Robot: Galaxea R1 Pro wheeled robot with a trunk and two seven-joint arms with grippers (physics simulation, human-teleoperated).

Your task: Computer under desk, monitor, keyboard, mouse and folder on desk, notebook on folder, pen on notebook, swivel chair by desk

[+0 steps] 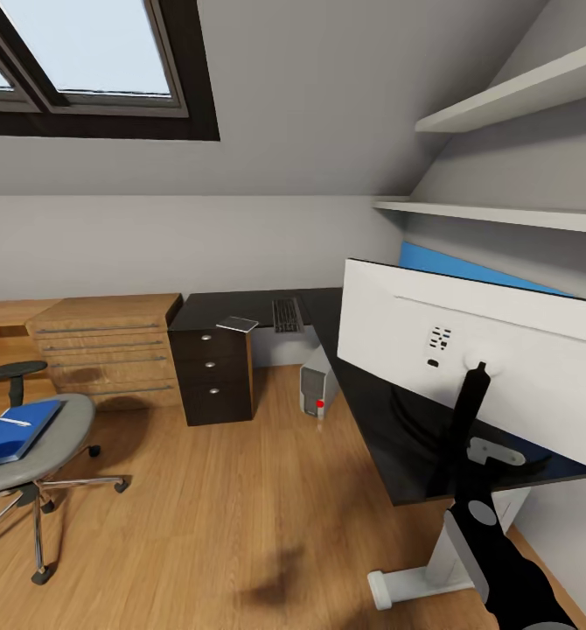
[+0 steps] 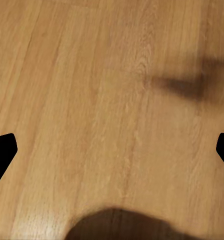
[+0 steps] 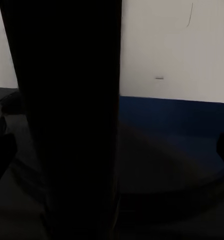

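right gripper (image 3: 112,150) is sitting wide open around the monitor (image 1: 503,367) stem; I'd be closing low, keeping it upright on the desk (image 1: 372,420); left gripper (image 2: 112,150) hanging open, empty

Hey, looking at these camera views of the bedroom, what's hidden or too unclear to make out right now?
- Monitor screen: head view shows its white back only.
- Right gripper: at the monitor's black stem; hard to make out in the head view, but open, not clamped.
- Swivel chair: cut off by the head view's left edge.
- Flat grey item beside the keyboard: too small to identify.
- Left gripper: fingertips barely enter the left wrist view.
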